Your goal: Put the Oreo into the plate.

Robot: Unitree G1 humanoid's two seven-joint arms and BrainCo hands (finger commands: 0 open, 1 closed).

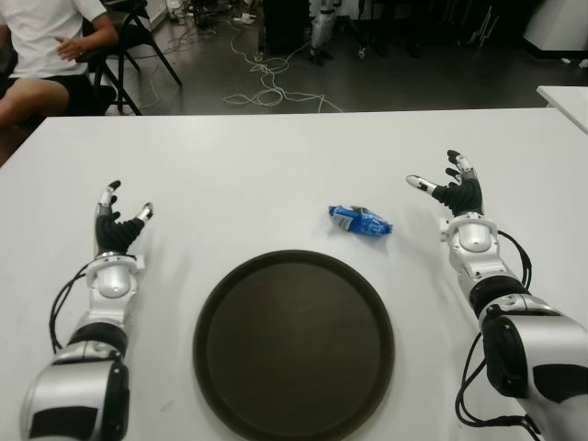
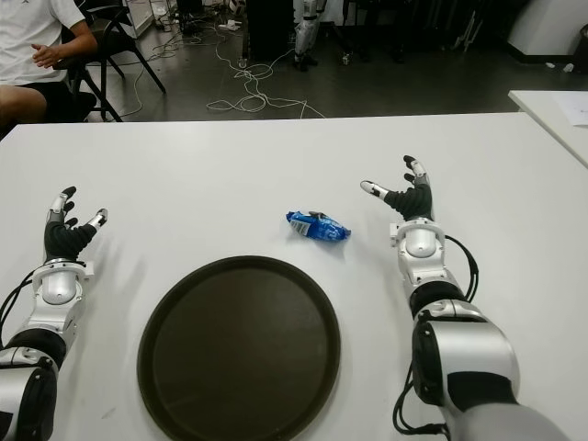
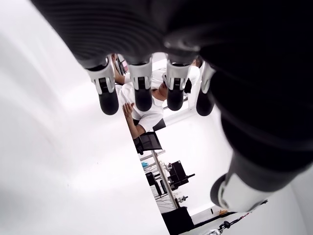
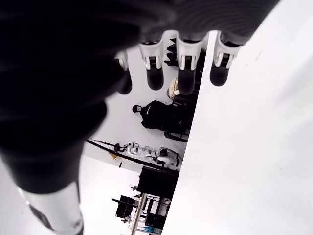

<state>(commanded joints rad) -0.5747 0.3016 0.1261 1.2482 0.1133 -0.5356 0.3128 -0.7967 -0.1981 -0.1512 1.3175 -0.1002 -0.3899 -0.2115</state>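
Left eye view: a white table seen from above, with both robot hands spread over it and nothing gripped.
Landmark: a round dark brown plate, a tray-like dish with a raised rim, on the table near the robot's edge.
Plate contents: nothing lies in it; only its bare dark bottom shows.
Oreo: a small blue Oreo packet lies on the table just beyond the plate's far rim, toward the plate's right side, apart from the rim and not touching it.
Writing: the wrapper is blue with lighter patches; its lettering is too small to read, and no other label can be read.
Right hand: the right hand shows to the right of the Oreo packet and beyond the plate's right side, fingers extended and apart, thumb pointing toward the packet, holding nothing. Its own wrist view shows straight fingertips with only the table and the room behind them.
Left hand: the left hand shows to the left of the plate, well apart from the packet, fingers extended and loosely spread, empty. Its wrist view shows four straight fingertips and no object between them.
Background: beyond the table's far edge, a seated person in a white shirt at the far left corner, and loose cables on the dark floor.
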